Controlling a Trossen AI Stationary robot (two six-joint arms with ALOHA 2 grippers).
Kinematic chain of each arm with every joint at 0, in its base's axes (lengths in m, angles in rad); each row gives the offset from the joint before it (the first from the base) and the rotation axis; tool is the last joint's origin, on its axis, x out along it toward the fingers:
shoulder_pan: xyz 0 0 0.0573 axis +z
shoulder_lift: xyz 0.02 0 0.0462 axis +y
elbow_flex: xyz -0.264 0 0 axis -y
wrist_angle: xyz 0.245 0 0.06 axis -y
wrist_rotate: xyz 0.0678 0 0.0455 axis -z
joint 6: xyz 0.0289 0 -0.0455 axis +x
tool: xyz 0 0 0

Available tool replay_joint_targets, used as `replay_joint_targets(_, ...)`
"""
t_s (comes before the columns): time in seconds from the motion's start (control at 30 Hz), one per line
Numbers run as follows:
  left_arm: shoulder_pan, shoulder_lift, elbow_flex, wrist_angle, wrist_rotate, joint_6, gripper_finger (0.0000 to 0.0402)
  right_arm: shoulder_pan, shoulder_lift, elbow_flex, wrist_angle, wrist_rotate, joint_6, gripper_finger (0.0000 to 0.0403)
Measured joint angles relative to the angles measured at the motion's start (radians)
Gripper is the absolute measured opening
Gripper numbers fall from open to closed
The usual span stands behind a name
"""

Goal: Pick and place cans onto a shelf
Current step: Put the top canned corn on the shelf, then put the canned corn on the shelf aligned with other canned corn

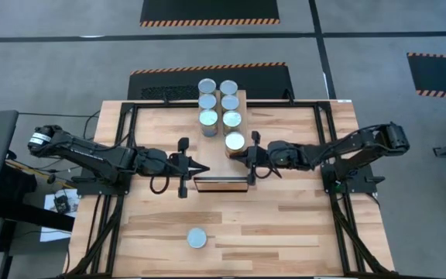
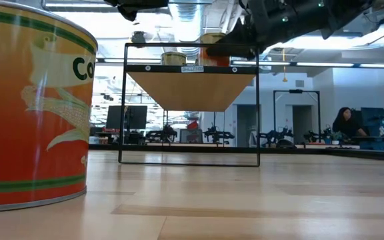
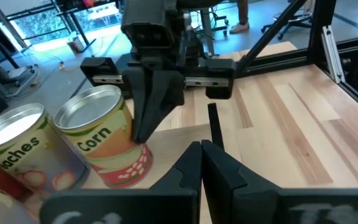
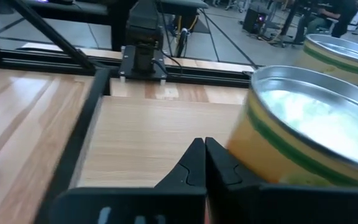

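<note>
The shelf (image 1: 221, 172), a long light-wood box, runs from the table's middle to its far edge. Several cans stand in two rows on its far part (image 1: 208, 101). One orange-labelled corn can (image 1: 235, 141) stands alone on the shelf nearer its near end; it also shows in the left wrist view (image 3: 104, 134). Another can (image 1: 197, 238) stands on the tabletop near the front and looms large in the low view (image 2: 32, 107). My right gripper (image 1: 238, 156) is shut, right beside the corn can. My left gripper (image 1: 206, 167) is shut and empty over the shelf's left side. My right gripper lies with the outer side of one shut finger (image 3: 146, 115) against the corn can's side wall (image 4: 244, 146), low on the label. The fingers come level from the table's right side. The can stands upright on the shelf top.
A black metal frame (image 1: 130, 139) borders the tabletop on the left, right and far sides. Bare wood lies between the shelf's near end and the front can. In the low view a person (image 2: 344, 123) sits far off in the room behind.
</note>
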Motion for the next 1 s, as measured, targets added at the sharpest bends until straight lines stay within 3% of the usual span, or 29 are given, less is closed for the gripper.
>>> replay_joint_targets(0.33,0.000,0.000,0.000,-0.008,0.000,0.001,0.0000,-0.007,0.000,0.000,0.004,-0.004,-0.006,0.0009)
replay_joint_targets(0.57,-0.028,0.000,0.000,-0.007,0.002,0.002,0.0000,0.079,-0.050,-0.002,-0.015,-0.008,-0.099,0.0009)
replay_joint_targets(0.8,-0.133,0.000,0.000,-0.008,0.023,0.041,0.0000,0.204,-0.210,-0.014,-0.112,-0.005,-0.183,0.0008)
replay_joint_targets(1.0,-0.268,0.001,0.018,-0.053,-0.023,-0.031,0.0000,0.234,-0.275,-0.185,0.010,-0.006,-0.214,0.0008)
